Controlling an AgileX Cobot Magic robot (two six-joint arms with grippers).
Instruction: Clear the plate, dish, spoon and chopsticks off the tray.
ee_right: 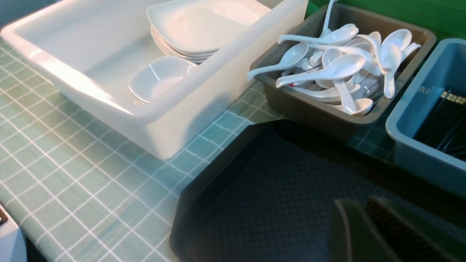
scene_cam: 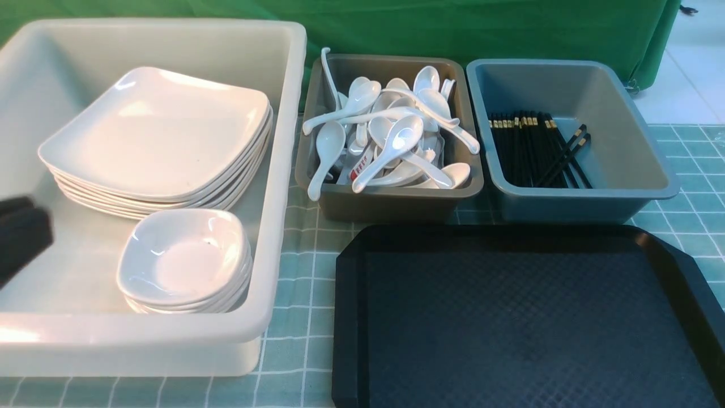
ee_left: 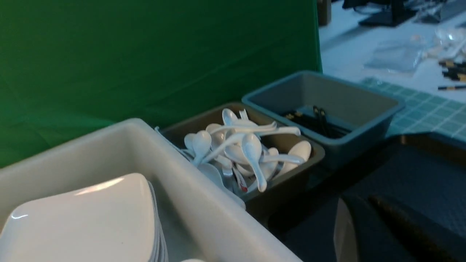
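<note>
While the tray (scene_cam: 527,317) lies bare, risk only of the left hand (scene_cam: 20,238), shut on nothing, clipping the stacked plate (scene_cam: 158,136) when retreating.

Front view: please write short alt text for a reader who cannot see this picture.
An empty black tray lies on a checked tablecloth. To its left, a white bin holds stacked plates and small dishes; behind the tray, a brown bin holds spoons, a blue-grey bin chopsticks.
</note>
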